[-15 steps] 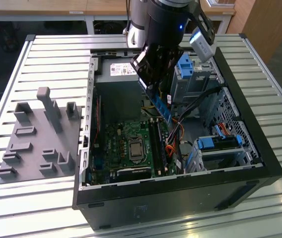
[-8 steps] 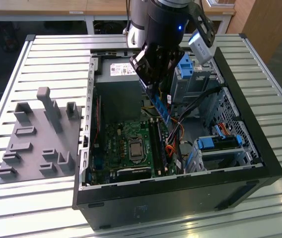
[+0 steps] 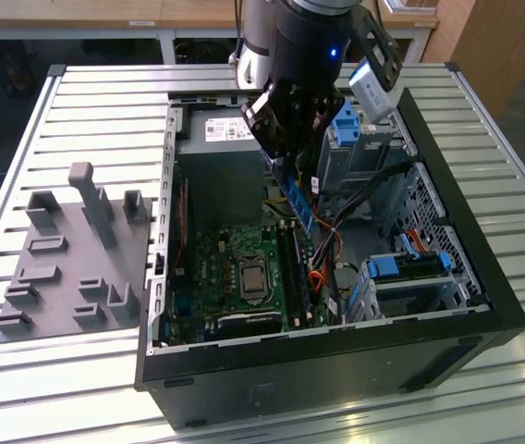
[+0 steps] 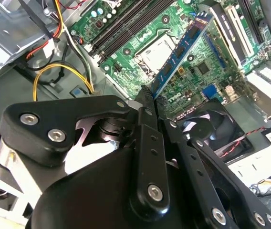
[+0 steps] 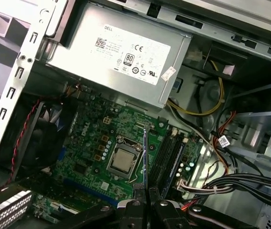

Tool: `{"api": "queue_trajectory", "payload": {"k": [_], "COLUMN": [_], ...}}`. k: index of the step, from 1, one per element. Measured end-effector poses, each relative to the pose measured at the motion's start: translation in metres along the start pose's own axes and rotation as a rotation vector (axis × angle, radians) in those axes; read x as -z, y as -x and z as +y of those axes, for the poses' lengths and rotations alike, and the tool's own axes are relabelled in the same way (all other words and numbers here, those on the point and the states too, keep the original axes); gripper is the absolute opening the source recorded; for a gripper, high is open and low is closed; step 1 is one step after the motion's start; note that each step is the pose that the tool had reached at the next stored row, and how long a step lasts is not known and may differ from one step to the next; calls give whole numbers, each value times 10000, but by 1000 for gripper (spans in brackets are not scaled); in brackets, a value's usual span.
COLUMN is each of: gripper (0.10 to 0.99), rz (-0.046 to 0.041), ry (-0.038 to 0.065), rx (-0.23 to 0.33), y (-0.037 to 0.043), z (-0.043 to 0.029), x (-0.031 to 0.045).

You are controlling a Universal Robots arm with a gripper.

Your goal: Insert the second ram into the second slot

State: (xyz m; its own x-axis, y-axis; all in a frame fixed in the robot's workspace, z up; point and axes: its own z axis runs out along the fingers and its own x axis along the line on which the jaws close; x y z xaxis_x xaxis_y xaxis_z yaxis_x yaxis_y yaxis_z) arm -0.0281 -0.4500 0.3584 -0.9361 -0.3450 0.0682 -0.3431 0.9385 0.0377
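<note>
The second ram (image 3: 299, 202) is a thin blue stick. It hangs tilted above the motherboard inside the open computer case (image 3: 447, 277). My gripper (image 3: 283, 153) is shut on its upper end. In the second wrist view the ram (image 4: 178, 50) sticks out from the gripper (image 4: 152, 101) over the green board. In the first wrist view the ram (image 5: 145, 157) shows edge-on, rising from the gripper (image 5: 147, 194). The long dark memory slots (image 3: 293, 268) (image 4: 121, 28) (image 5: 171, 155) lie beside the processor socket, below the ram and apart from it.
A grey power supply (image 5: 116, 57) fills the case's far end. Yellow, red and black cables (image 5: 212, 109) run next to the slots. Blue drive-bay latches (image 3: 410, 264) sit at the exterior view's right. A grey fixture plate (image 3: 68, 250) lies on the slatted table at that view's left.
</note>
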Motion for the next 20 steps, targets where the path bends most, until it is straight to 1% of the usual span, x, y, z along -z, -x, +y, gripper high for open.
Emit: {"api": "queue_trajectory", "payload": {"k": [8, 15, 20], "gripper": [137, 137, 137], "rz": [-19, -41, -45], "ry": [36, 75, 81], "rx": [-515, -1095, -1192], "y": [1, 1, 1], "z": [0, 0, -1], "x": [-2, -5, -7]}}
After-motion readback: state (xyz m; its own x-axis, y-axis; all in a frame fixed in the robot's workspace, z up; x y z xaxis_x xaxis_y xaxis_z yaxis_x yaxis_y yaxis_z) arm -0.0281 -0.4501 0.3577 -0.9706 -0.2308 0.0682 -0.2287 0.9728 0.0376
